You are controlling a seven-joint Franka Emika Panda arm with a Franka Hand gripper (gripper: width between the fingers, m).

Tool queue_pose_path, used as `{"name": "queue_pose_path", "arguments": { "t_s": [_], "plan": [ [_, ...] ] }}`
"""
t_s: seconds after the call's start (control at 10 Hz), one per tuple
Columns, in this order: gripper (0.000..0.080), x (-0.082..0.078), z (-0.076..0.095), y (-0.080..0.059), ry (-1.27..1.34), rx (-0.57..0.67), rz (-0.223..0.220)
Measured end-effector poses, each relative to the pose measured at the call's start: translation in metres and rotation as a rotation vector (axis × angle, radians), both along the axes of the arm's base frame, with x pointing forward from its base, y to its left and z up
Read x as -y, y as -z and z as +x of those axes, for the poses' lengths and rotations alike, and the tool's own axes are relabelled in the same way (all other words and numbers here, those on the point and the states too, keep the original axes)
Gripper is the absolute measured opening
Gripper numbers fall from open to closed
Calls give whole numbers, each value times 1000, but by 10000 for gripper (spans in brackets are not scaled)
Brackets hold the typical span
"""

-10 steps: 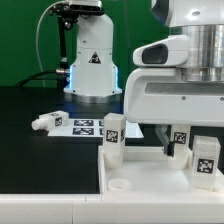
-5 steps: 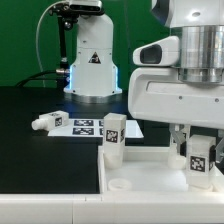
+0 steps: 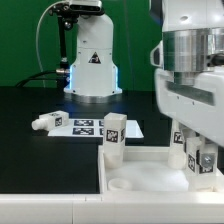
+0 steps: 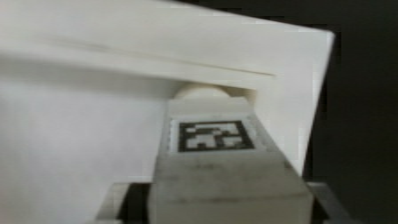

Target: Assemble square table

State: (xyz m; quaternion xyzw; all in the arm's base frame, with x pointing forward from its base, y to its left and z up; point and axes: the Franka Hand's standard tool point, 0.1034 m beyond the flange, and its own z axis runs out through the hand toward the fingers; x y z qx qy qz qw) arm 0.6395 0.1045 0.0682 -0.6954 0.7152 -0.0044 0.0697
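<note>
one leg is now clenched in the hand, which was wide open a second ago, and releasing it looks next.

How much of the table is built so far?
Done: two upright legs stand at corners of the square panel, tightness unclear. In hand: the gripper holds a third leg at another corner. Left: a loose leg lies on the black table, and a front socket sits empty.
</note>
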Motion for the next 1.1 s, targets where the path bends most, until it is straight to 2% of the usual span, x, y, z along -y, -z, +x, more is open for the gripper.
{"name": "queue_pose_path", "arguments": {
  "t_s": [0.2,0.3,0.4,0.5,0.6,0.7,0.8,1.1],
  "plan": [
    [284,-3,-1,0,95,5,1],
    [293,-3,-1,0,79,6,-1],
    [293,-2,-1,0,-44,13,-18],
    [481,-4,0,-3,-219,25,-34],
    [481,-10,2,-3,-395,51,-51],
    [609,-13,1,-2,-534,75,-70],
    [641,-10,2,-2,-559,76,-74],
    [648,-8,2,-2,-745,88,-104]
  ]
}}
